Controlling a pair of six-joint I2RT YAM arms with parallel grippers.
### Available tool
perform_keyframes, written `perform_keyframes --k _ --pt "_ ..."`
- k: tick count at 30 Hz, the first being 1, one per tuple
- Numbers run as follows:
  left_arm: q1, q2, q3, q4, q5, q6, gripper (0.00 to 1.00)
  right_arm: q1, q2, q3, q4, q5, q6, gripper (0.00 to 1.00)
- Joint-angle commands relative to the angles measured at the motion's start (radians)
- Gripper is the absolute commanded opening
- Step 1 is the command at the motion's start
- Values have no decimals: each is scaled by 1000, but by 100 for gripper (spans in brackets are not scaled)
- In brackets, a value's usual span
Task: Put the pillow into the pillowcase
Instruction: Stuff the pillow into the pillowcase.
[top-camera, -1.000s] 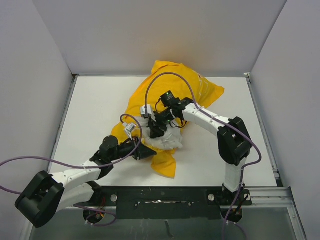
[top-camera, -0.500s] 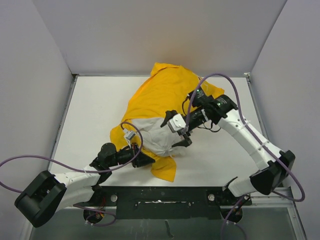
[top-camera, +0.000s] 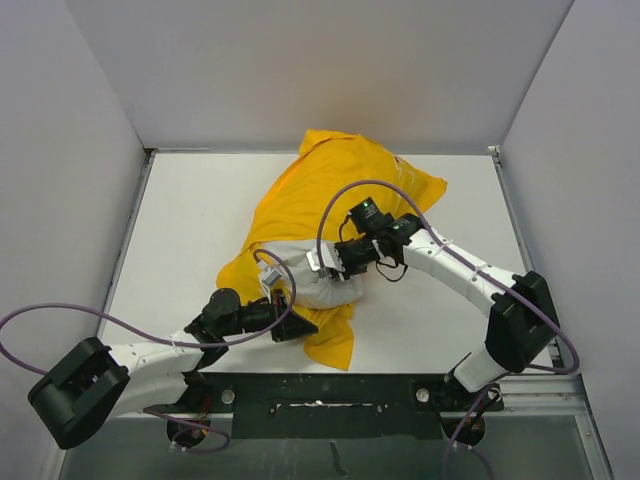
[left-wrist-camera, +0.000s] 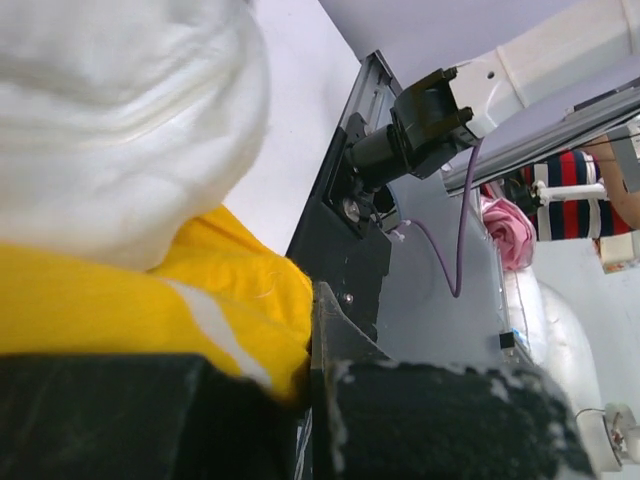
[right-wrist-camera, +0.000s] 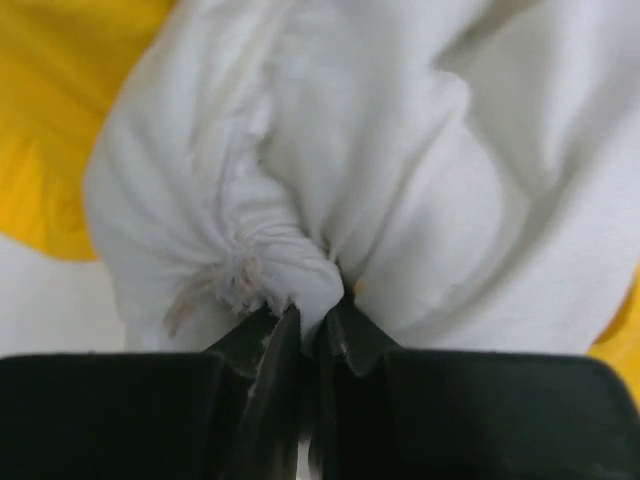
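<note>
Swinging back in from the right, the right gripper (top-camera: 337, 262) has closed to a narrow pinch on a bunched fold at the right end of the pillow (top-camera: 300, 285). Just near of the pillow, the left gripper (top-camera: 292, 322) is clamped tight on the near hem of the pillowcase (top-camera: 330, 190). The pillow lies mid-table, its far side under the yellow cloth. Bare table (top-camera: 190, 220) spreads left and right. The pillowcase's far end lies by the far wall (top-camera: 300, 70), and its near corner lies close to the black rail (top-camera: 350, 390).
</note>
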Motion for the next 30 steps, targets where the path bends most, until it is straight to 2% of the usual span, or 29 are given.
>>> perform_keyframes --k 1,4,7,10,14,17,20,24,26,28,30 --pt "-120 20 106 83 19 76 0 4 73 160 291 66 426 0" --pt "-184 92 161 94 18 120 0 8 147 266 354 39 703 0" --pt "-199 192 207 206 18 114 0 46 196 189 447 105 806 0" --pt "-200 277 233 342 -2 78 0 72 259 25 545 177 796 0" --pt "-201 285 211 399 -58 60 0 58 315 -134 582 149 714 0" --pt "-199 218 163 354 -109 70 0 19 282 -198 577 6 677 0" --pt "-199 107 143 195 -153 97 1 9 247 -152 464 -83 580 1" --pt "-200 -126 151 -173 -223 138 32 -3 188 -63 265 -202 437 23" --pt "-199 -254 177 -351 -251 144 48 -4 149 -13 114 -271 309 39" --pt "-199 -387 218 -606 -277 146 58 -14 104 24 -25 -346 192 59" --pt "-198 -503 263 -797 -312 150 66 -37 47 38 -128 -416 89 74"
